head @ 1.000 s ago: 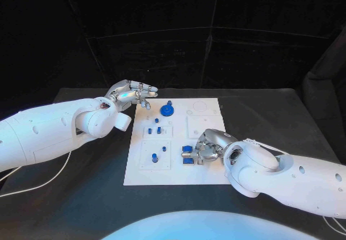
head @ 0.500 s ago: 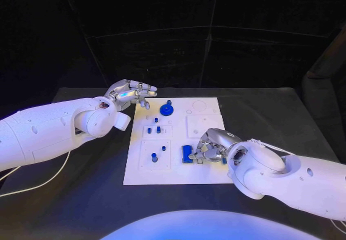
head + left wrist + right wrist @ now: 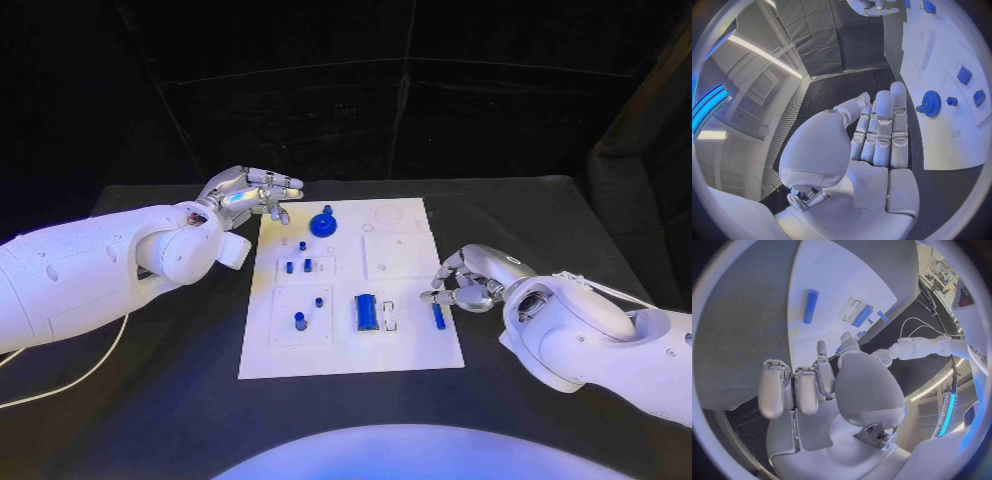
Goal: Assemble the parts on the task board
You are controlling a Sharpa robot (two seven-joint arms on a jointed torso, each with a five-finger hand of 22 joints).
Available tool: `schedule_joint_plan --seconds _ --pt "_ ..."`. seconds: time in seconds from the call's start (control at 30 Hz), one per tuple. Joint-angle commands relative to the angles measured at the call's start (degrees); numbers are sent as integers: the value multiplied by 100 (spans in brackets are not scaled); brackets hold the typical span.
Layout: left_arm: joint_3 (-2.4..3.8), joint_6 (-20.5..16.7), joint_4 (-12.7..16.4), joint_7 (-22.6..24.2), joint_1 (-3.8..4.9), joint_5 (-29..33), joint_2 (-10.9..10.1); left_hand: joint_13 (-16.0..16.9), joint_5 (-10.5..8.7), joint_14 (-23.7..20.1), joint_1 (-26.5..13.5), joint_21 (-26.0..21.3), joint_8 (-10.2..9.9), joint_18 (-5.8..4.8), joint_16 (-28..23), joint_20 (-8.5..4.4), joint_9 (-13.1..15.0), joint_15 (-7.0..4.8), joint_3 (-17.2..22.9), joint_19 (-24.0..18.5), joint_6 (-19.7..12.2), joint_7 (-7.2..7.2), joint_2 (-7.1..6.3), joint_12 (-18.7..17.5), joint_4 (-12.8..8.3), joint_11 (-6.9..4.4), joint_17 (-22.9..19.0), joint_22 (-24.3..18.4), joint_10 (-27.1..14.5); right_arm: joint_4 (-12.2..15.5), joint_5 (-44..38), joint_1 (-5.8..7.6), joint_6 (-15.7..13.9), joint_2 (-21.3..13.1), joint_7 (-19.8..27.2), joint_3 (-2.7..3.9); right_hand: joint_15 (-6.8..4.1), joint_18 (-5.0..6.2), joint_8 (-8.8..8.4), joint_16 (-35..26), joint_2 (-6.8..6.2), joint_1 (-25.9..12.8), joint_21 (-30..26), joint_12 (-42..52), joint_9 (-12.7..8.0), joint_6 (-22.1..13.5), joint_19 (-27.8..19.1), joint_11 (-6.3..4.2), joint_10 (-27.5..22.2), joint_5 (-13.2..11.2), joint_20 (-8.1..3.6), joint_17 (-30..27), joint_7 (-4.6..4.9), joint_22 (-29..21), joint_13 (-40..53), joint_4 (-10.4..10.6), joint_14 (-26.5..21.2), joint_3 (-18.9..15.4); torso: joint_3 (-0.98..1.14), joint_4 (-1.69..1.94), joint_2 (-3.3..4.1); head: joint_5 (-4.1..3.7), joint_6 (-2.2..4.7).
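Observation:
The white task board (image 3: 411, 350) lies mid-table. A blue gear (image 3: 323, 224) stands at its far end, with small blue pegs (image 3: 299, 267) below it. A long blue block (image 3: 368, 312) sits near the middle, and a blue cylinder (image 3: 437, 315) lies loose by the right edge. My right hand (image 3: 469, 280) hovers at that edge just beyond the cylinder, holding nothing, fingers loosely bent. In the right wrist view the cylinder (image 3: 811, 305) and block (image 3: 862, 316) lie ahead of the empty right hand (image 3: 811, 385). My left hand (image 3: 254, 191) hangs empty off the board's far left corner, near the gear (image 3: 930, 103).
The black table (image 3: 548, 220) surrounds the board with free room on both sides. A white cable (image 3: 72, 375) trails on the table under my left arm. Recessed white panels (image 3: 392, 255) sit on the board's right half.
My right hand has drawn back to the right, off the blue block, to the board's right edge. The blue cylinder now lies uncovered there. The left hand has barely moved.

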Motion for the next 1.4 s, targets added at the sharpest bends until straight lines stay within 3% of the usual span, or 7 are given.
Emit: schedule_joint_plan --seconds 0.03,0.27,0.47,1.0,1.4 --pt "0 36 9 63 6 17 1 -4 25 -47 -58 -22 31 77 -19 15 -3 0 -9 -45 -1 27 -17 18 -4 13 -6 -6 -14 12 73 15 65 -132 215 0 45 -100 -58 -27 21 94 -23 -44 -16 8 55 39 -7 127 39 490 19 8 68 -12 385 -50 -2 -6 7 -44 45" --pt "-5 42 10 65 -2 17 8 -4 25 -47 -58 -22 31 77 -19 15 -3 0 -9 -45 -1 27 -17 18 -4 13 -6 -6 -14 -88 -184 18 511 -256 -17 -4 46 -89 -72 -75 21 175 -53 -238 -19 94 30 33 -90 303 48 411 8 -43 -73 -29 366 -110 9 0 13 -62 17" --pt "-7 49 11 58 -6 17 0 -4 25 -47 -58 -22 31 77 -19 15 -3 0 -9 -45 -1 27 -17 18 -4 13 -6 -6 -14 -201 -258 13 983 -167 -102 -7 29 -86 -53 -96 -17 235 -62 -310 -6 238 24 8 -106 352 39 385 -25 -51 -117 -50 360 -182 -2 17 13 -84 -6" --pt "-9 65 2 48 -16 17 -6 -3 25 -52 -80 -35 37 78 -14 19 -2 1 -18 -47 -1 19 -9 26 8 9 -20 -18 -18 -377 -295 -14 1340 126 -120 -11 10 -89 -42 -93 -7 225 -58 -312 8 345 29 -18 -91 318 23 401 -57 -38 -110 -18 365 -238 0 10 9 -67 -30" --pt "-10 76 1 39 -21 17 -8 -3 25 -52 -80 -35 37 78 -14 19 -2 1 -18 -47 -1 19 -9 26 8 9 -20 -18 -18 -475 -619 -31 1839 285 -232 -14 -38 -94 -67 -70 157 657 -48 -310 33 473 40 -72 -67 308 -24 460 -109 -7 -84 -242 380 -141 -6 25 12 -72 -54"
